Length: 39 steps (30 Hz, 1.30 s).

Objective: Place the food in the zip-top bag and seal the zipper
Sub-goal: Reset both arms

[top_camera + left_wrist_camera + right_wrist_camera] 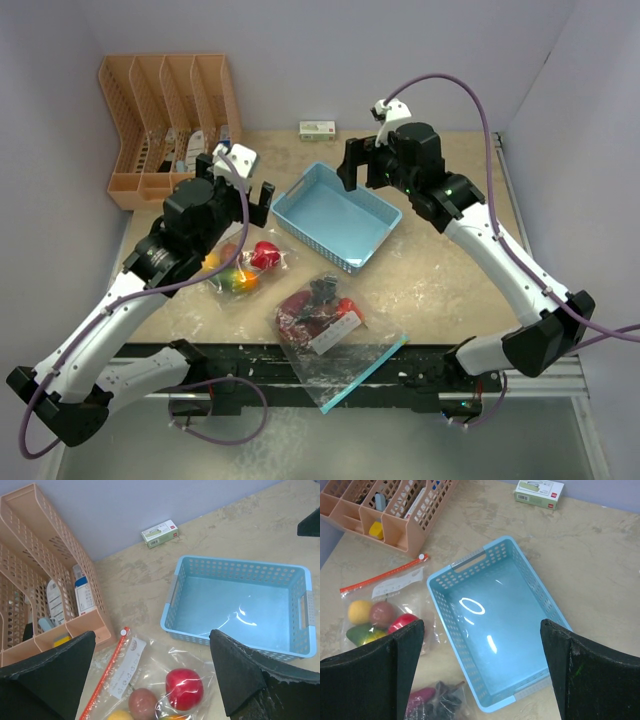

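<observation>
left gripper (152, 637), right gripper (481, 625): jaws apart, empty | bag (127, 667) at basket's (235, 569) 8 o'clock, likely floppy, slick | food (184, 687) probably light, hard | pinch at red zipper (102, 677)

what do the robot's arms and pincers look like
The left arm and right arm both have white link shells with chunky black joints and black bases. A purple cable loops loosely along each one. The left pincer and right pincer each have two broad, black, wedge-shaped fingers with matte, slightly rough faces, and a white mount sits at each wrist.
</observation>
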Each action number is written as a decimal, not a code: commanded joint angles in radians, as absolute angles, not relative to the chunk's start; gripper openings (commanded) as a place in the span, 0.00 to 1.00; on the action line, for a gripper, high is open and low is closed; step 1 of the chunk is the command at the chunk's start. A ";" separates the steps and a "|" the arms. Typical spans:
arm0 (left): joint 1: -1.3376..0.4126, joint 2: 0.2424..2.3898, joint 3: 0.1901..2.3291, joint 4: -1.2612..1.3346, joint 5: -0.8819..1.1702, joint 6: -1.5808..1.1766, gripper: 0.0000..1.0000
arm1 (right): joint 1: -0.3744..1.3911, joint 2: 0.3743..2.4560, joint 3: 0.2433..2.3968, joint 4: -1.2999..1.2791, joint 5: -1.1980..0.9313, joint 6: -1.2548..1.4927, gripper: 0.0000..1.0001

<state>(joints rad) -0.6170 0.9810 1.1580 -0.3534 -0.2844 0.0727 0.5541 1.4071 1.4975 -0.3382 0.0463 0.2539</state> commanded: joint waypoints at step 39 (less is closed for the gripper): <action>-0.613 0.981 1.171 -0.366 -0.230 0.044 0.99 | 0.552 1.400 1.525 -0.374 0.112 0.268 1.00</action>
<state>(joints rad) -0.6170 0.9791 1.1469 -0.3840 -0.2386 0.0456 0.5541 1.4071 1.4971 -0.3698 0.0914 0.2626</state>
